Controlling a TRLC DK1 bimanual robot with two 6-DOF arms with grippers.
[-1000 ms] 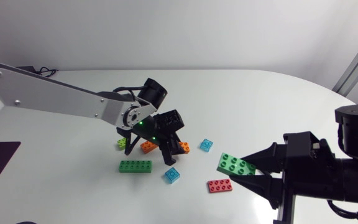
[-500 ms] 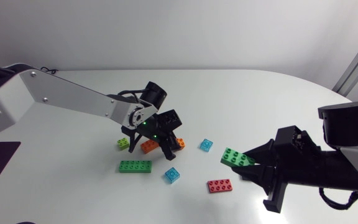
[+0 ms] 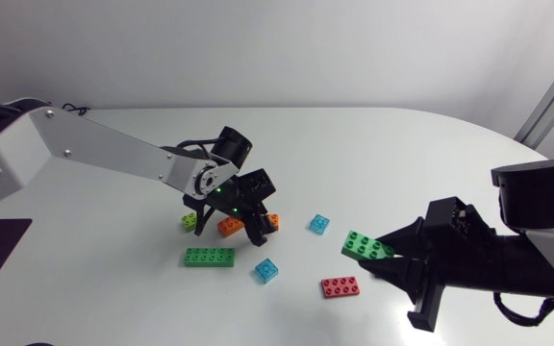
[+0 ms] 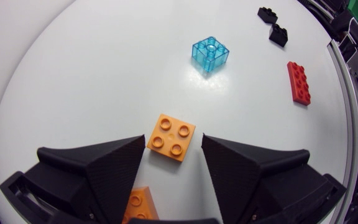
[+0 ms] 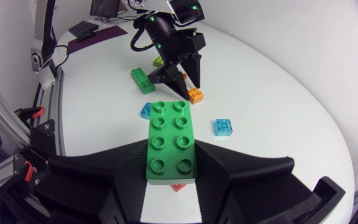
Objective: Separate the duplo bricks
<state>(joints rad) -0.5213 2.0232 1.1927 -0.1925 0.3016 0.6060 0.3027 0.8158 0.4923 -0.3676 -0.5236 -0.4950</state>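
Observation:
My left gripper (image 3: 250,231) hangs over the table's middle, open. An orange square brick (image 4: 171,137) lies on the table between its fingers, with a gap on each side. A second orange brick (image 4: 139,203) lies close under one finger. In the head view the two orange bricks (image 3: 229,227) (image 3: 273,221) flank the gripper. My right gripper (image 3: 381,256) is shut on a green eight-stud brick (image 5: 171,138), held above the table at the right. In the right wrist view, my left gripper (image 5: 182,76) stands well ahead of the green brick.
A long green brick (image 3: 210,257) and a small lime brick (image 3: 189,221) lie near the left gripper. Two clear blue bricks (image 3: 265,271) (image 3: 319,224) and a red brick (image 3: 340,286) lie between the arms.
My left gripper has opened. The right arm moved down and turned with the green brick a second ago, then stayed put.

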